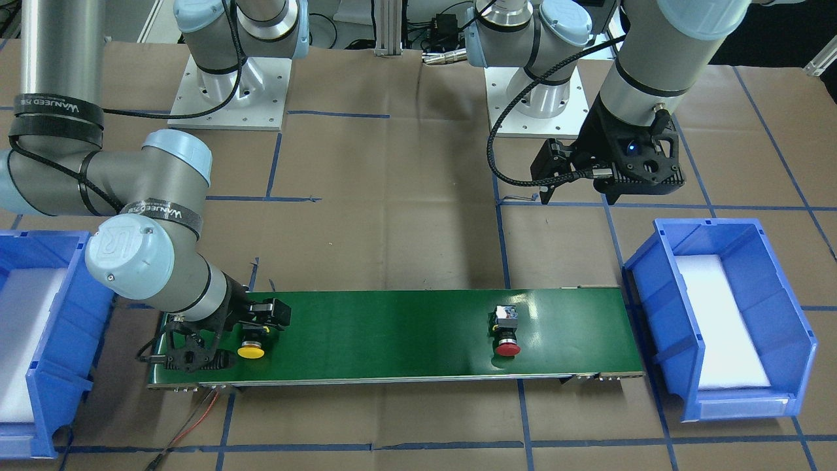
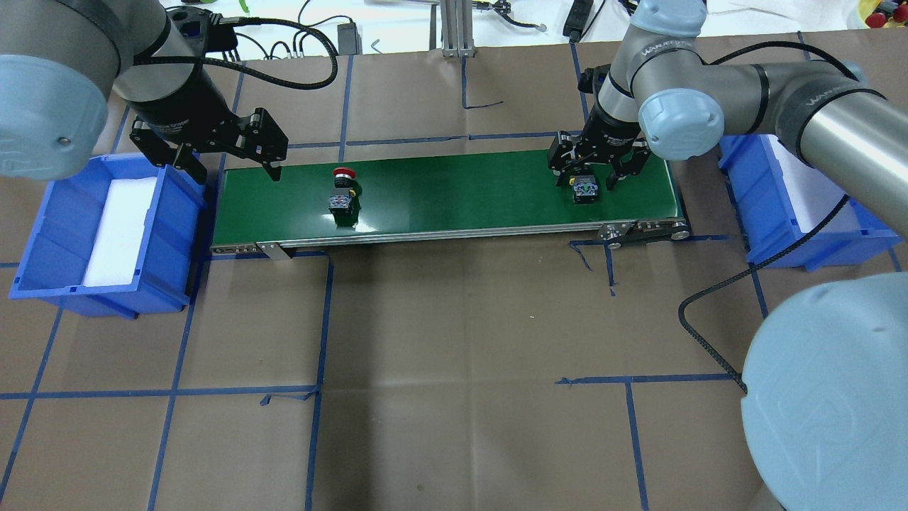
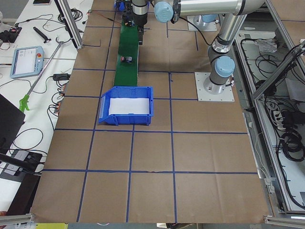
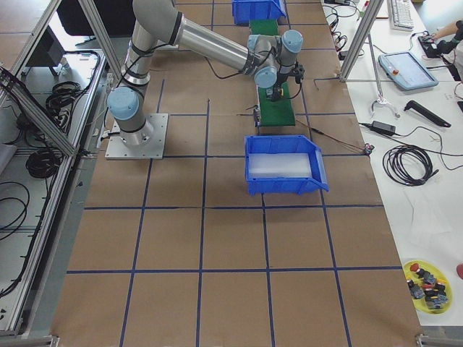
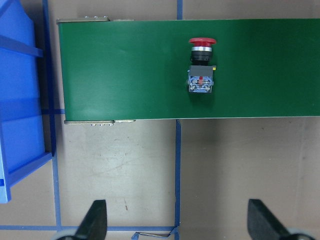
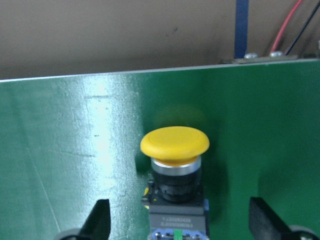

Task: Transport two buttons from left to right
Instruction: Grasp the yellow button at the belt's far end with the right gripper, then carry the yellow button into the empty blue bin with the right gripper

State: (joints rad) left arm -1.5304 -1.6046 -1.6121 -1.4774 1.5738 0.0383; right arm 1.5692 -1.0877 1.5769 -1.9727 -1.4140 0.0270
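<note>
Buttons on green belt, papered table

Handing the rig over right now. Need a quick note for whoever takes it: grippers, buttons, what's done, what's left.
Left gripper: open, holding nothing, above the table beside the left end of the green conveyor belt.
Right gripper: open, low at the belt's right end, fingers either side of the yellow-capped push-button, not clamped.
Red-capped push-button: lying on the belt's left half, no gripper on it.
Done: yellow button is at the right end; neither is binned.
Left: probably grip yellow, drop it in the blue plastic bin at right, then bring red across.
</note>
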